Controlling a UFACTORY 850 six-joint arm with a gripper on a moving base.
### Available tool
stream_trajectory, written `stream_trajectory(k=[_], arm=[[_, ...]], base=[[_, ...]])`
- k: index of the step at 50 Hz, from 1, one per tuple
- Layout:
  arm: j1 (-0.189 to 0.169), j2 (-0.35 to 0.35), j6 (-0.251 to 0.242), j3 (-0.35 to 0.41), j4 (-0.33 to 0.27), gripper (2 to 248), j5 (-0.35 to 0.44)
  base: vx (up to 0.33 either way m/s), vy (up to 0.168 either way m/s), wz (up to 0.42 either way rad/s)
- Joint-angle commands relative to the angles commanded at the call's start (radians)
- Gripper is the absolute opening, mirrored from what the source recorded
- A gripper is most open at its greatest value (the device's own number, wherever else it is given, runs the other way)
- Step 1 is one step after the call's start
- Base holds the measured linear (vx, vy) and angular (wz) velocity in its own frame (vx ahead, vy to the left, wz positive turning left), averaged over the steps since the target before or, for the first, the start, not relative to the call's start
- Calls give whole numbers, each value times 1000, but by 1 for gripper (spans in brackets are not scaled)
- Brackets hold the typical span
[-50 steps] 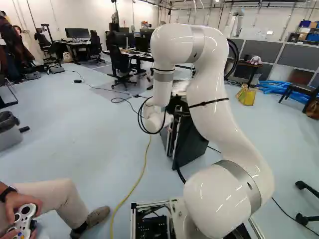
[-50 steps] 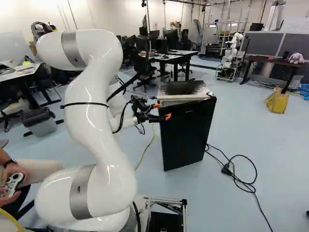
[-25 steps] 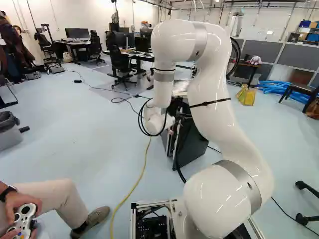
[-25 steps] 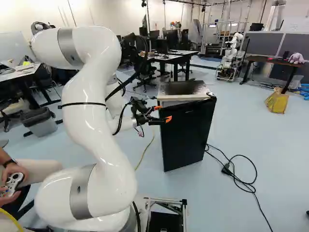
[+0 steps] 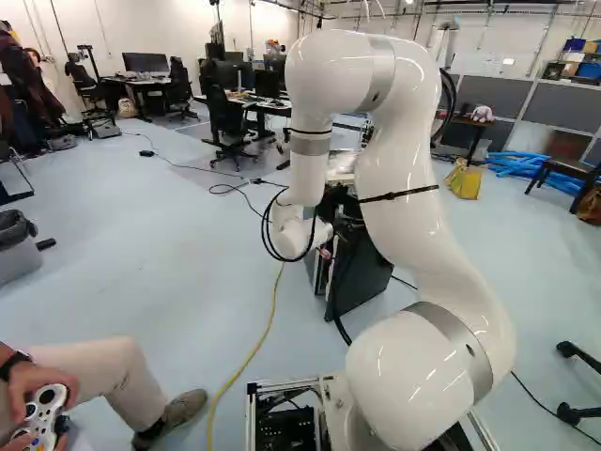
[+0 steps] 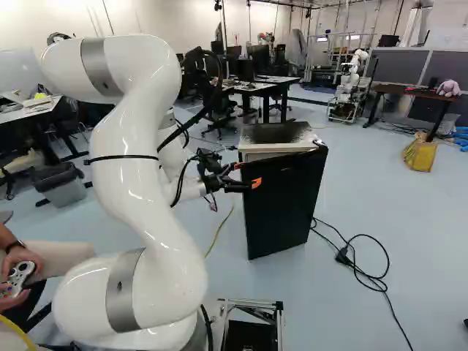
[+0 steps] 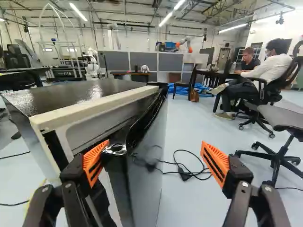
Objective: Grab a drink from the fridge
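1. The fridge (image 6: 278, 132) stands on the floor ahead of the base, with a dark top and a pale rim (image 7: 94, 108) under it.
2. Its black door (image 6: 285, 212) looks slightly ajar: a gap shows between rim and door, wider towards the near left corner.
3. The arm (image 6: 139, 183) rises from the base, bends over at the top and comes down left of the fridge, with the pincer (image 6: 247, 173) at the door's upper left corner.
4. The wrist view shows the pincer (image 7: 155, 161) released, its two fingers spread wide and the orange pads (image 7: 216, 163) well apart.
5. The door's near edge runs between the fingers, much closer to one than to the other. The closer finger is right by the gap; whether it touches the door cannot be told. The other is out beyond the door's outer face.
6. The drink is hidden from view, so its place cannot be told.
7. A black cable (image 6: 385, 256) loops over the floor right of the fridge, and a yellow cable (image 5: 270, 329) runs along the floor to its left.
8. Far right, a yellow bag (image 6: 420, 153) is on the floor near a table (image 6: 409, 91); farther off stands another robot (image 6: 349, 84).
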State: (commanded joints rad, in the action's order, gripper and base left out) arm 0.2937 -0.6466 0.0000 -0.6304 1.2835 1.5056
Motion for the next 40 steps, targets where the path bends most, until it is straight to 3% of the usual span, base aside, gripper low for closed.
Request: stream_trajectory(k=[40], arm=[[12, 44, 0, 95, 98, 247, 19]], base=[[0, 0, 0]])
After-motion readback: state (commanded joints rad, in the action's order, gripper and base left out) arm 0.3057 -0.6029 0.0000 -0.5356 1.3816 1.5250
